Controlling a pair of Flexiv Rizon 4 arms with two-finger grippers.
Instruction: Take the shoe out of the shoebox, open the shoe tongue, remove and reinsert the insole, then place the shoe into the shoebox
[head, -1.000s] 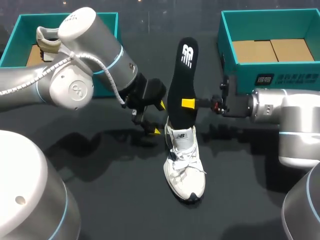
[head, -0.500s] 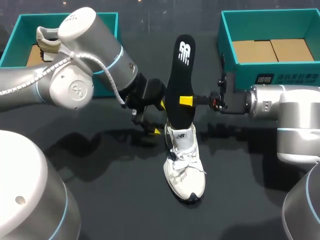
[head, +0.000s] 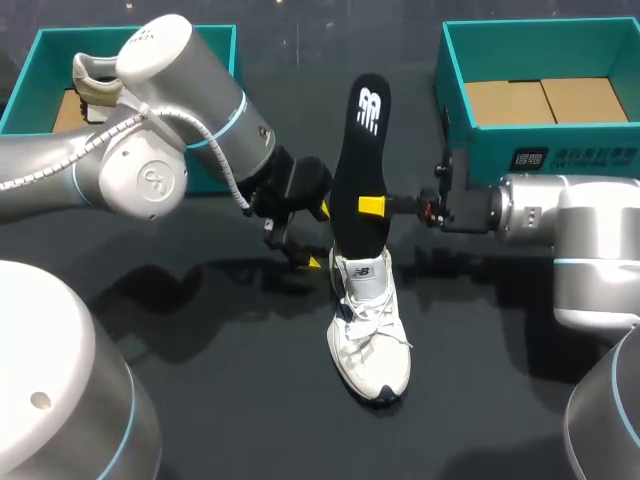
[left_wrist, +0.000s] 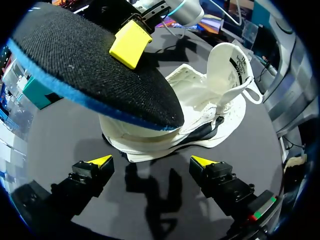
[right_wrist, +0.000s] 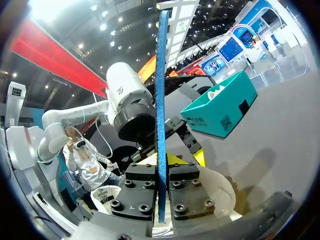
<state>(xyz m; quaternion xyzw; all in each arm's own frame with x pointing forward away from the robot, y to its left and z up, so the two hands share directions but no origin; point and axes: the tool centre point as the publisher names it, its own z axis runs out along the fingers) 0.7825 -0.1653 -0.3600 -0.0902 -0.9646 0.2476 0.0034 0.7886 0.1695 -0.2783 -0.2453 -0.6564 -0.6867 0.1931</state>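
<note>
A white shoe (head: 370, 325) lies on the dark table, toe toward me, its tongue (left_wrist: 227, 62) pulled up. A black insole (head: 362, 165) with a blue edge (right_wrist: 161, 90) stands upright, its lower end at the shoe's heel opening. My right gripper (head: 372, 206) comes in from the right and is shut on the insole's middle; it also shows in the right wrist view (right_wrist: 161, 182). My left gripper (head: 312, 238) hangs open just left of the heel, holding nothing. In the left wrist view my left gripper (left_wrist: 152, 161) faces the side of the shoe (left_wrist: 200, 112), under the insole (left_wrist: 100, 75).
A teal shoebox (head: 540, 45) with a cardboard floor stands at the back right. A second teal box (head: 35, 75) at the back left holds another shoe (head: 92, 80). My left arm (head: 180, 130) crosses in front of that box.
My right gripper has shifted the insole slightly to the left. The left arm and the shoe have kept still.
</note>
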